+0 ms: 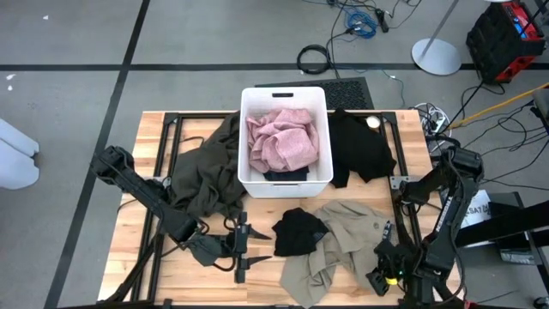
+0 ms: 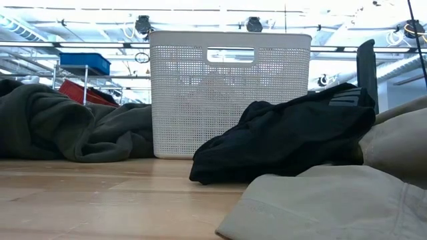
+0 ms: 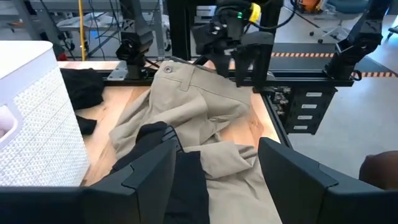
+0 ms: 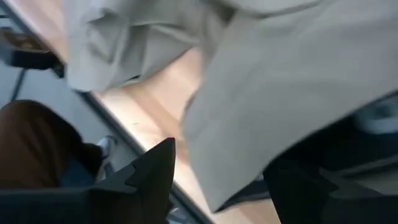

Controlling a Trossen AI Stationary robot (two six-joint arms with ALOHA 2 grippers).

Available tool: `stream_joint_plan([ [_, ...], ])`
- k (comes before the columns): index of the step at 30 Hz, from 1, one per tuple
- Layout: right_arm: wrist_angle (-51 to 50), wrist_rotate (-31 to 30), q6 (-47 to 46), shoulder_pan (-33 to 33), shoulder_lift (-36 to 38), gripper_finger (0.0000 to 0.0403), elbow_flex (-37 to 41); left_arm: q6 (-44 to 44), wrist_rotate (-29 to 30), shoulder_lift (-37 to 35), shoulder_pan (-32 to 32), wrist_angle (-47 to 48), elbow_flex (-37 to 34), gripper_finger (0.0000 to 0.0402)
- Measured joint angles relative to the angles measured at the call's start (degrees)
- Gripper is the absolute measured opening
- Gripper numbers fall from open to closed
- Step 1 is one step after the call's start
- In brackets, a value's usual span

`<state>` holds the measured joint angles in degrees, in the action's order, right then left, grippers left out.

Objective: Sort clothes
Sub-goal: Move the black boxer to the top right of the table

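A white bin stands mid-table with a pale pink garment and a dark one inside. A dark olive garment lies left of it and a black garment right of it. A small black garment lies in front, partly on a khaki garment. My left gripper is open, level, left of the small black garment. My right gripper is open at the khaki garment's right front edge. My right gripper is near the table's front right. I cannot tell whether the fingers touch the cloth.
The bin stands behind the small black garment in the low view, the olive garment to its left, khaki cloth in front. Bare wood shows at the front left. The table's black frame rails run along both sides.
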<state>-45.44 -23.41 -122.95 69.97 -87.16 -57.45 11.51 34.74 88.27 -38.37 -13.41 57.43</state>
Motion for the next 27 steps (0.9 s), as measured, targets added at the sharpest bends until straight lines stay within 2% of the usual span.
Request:
stream_joint_plan([
  [3, 3.2, -0.7, 1.0, 0.0, -2.8, 0.0210, 0.0, 0.0, 0.0, 0.0, 0.0, 0.0, 0.0, 0.0239],
  [6, 3.4, -0.5, 0.6, -0.2, -6.1, 0.0177, 0.0, 0.1, 0.0, 0.0, 0.0, 0.0, 0.0, 0.0239],
  [9, 4.3, 0.1, 0.5, -0.2, -9.0, 0.0120, 0.0, 0.2, 0.0, 0.0, -0.1, -0.1, 0.0, 0.0239],
  [13, 6.3, 1.4, 3.1, -0.5, -10.0, 0.0020, 0.0, 0.2, 0.0, 0.0, -0.4, -0.1, 0.0, 0.0239],
  [22, 6.2, -0.2, 9.1, -3.4, -3.8, 0.0003, -1.2, 0.0, 0.0, 0.0, -0.5, -1.1, 0.0, 0.0239],
  [24, 6.1, -3.5, 12.4, -4.4, -2.1, 0.0002, -2.8, -0.4, 0.0, 0.0, -0.5, -2.7, 0.0, 0.0239],
  [27, 6.1, -12.0, 19.0, -6.3, 0.6, 0.0002, -5.9, -3.0, -0.7, 0.0, -0.7, -6.3, 0.0, 0.0239],
])
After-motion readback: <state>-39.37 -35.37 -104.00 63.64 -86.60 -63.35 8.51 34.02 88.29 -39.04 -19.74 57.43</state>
